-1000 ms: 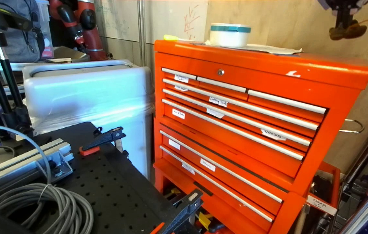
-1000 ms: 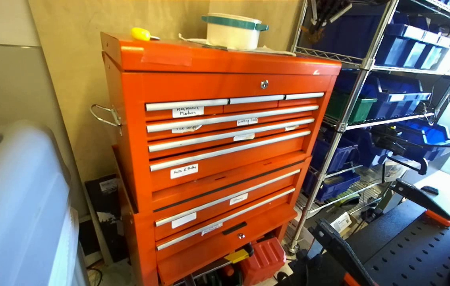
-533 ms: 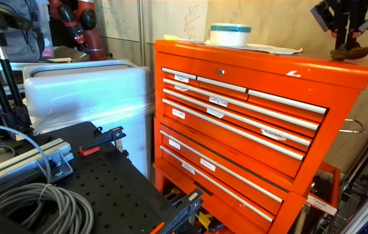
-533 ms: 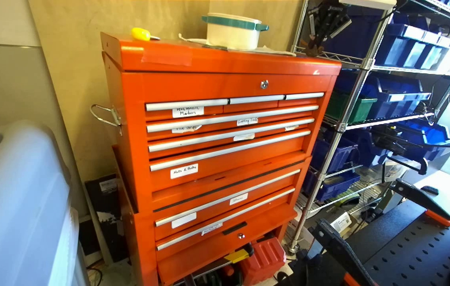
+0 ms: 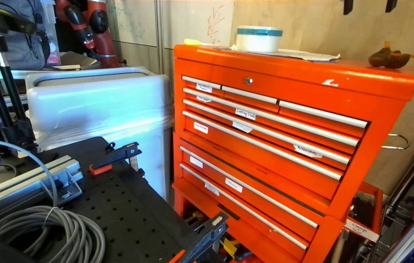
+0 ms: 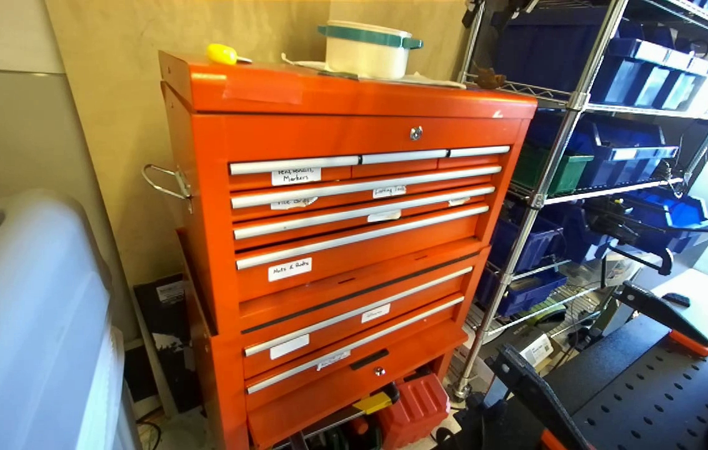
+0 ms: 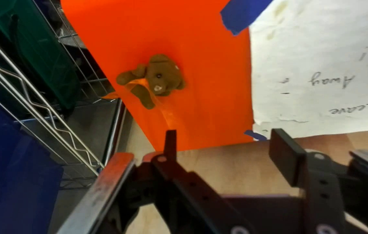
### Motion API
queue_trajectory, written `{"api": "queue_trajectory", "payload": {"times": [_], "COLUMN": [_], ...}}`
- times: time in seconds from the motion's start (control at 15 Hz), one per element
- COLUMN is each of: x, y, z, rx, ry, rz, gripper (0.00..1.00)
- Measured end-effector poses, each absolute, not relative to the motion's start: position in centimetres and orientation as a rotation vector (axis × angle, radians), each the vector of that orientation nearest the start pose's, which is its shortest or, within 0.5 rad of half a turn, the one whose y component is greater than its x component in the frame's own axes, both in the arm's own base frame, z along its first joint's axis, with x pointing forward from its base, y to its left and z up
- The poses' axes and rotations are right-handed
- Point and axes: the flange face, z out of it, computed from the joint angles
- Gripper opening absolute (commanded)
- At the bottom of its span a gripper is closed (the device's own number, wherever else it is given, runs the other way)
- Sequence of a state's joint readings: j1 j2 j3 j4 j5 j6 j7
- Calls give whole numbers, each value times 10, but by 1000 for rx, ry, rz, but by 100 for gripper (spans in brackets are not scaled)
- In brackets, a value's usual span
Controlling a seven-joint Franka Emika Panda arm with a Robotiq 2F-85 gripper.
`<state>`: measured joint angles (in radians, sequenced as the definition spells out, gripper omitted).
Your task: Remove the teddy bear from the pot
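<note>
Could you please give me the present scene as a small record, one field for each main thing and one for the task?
teddy bear: lies on top of the orange tool chest, near an edge
pot: upright on the same chest, with the paper sheet under it; inside not visible
ribbon: orange, on the teddy bear
gripper: open, holding nothing, apart from the teddy bear
task: appears done; the teddy bear is outside the pot

Brn teddy (image 7: 163, 78) w/ orange ribbon (image 7: 140, 81), wht pot (image 5: 257, 42) w/ teal band (image 5: 259, 32), orange chest (image 6: 378, 255), blk gripper (image 7: 226, 144)
</note>
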<state>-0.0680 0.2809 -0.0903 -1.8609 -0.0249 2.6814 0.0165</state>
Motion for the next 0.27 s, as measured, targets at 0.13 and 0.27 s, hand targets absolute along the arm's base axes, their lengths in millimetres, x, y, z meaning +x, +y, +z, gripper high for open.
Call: {"api": "queue_trajectory", "payload": {"times": [0.13, 0.27], "x": [647, 641], "y": [-90, -88], "z": [445, 448], "rx": [-3086, -3085], "ry": [200, 195], "rz": [-834, -830], "gripper": [91, 91]}}
